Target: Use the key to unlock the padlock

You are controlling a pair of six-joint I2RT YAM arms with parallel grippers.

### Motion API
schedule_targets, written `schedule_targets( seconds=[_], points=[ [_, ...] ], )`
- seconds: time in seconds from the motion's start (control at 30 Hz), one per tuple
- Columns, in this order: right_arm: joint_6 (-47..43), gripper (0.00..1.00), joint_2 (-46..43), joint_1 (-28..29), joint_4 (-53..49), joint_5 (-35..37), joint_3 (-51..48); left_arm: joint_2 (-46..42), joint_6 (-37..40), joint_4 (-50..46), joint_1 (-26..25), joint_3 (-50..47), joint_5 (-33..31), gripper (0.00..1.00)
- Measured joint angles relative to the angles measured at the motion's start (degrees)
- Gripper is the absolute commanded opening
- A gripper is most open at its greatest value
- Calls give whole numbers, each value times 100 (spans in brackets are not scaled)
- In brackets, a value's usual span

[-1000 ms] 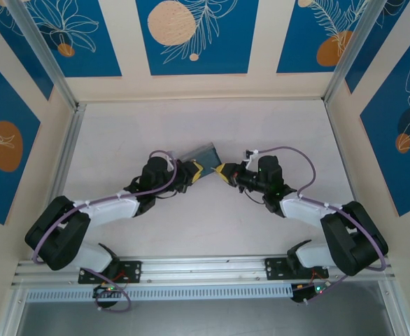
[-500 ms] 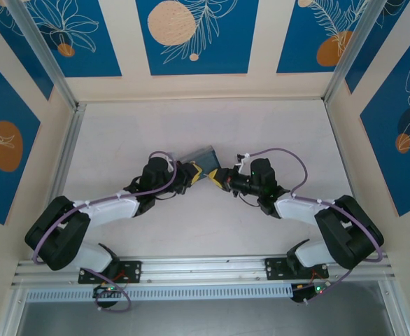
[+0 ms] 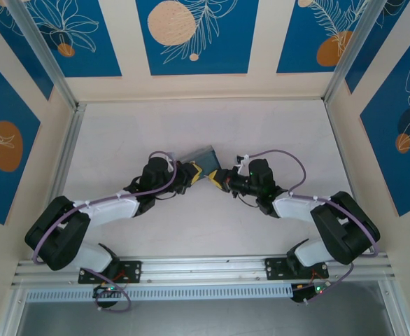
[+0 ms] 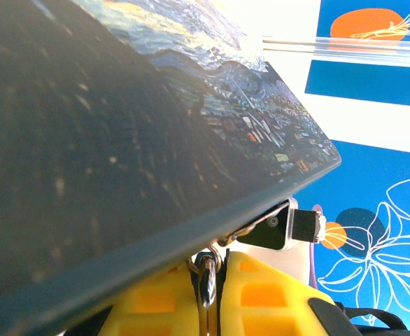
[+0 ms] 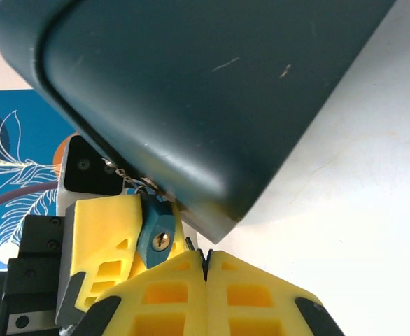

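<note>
The left gripper (image 4: 214,274) squeezes the padlock (image 5: 159,238) at a corner of the starry tin (image 5: 212,84), mid-table. The right gripper (image 5: 206,269) is pinched together, probably on the key (image 5: 204,256). The job now is putting the key in. Next, it must slide gently and straight into the keyhole (image 5: 161,241), just to its left.

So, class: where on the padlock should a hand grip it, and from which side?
Judging by its pose, pinch the padlock across its flat body sides, coming from the left as the left hand does. Its keyhole end faces the right hand, so that end should stay uncovered.
</note>
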Motion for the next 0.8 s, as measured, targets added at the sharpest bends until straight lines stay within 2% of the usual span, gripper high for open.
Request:
schedule_targets(
  seconds=[0.4,0.8],
  points=[
    [83,0,127,-35,221,0,2,0,2,0,0,0,0,0],
    [20,0,-313,-197,-90,0,-33,0,4,0,0,0,0,0]
  ],
)
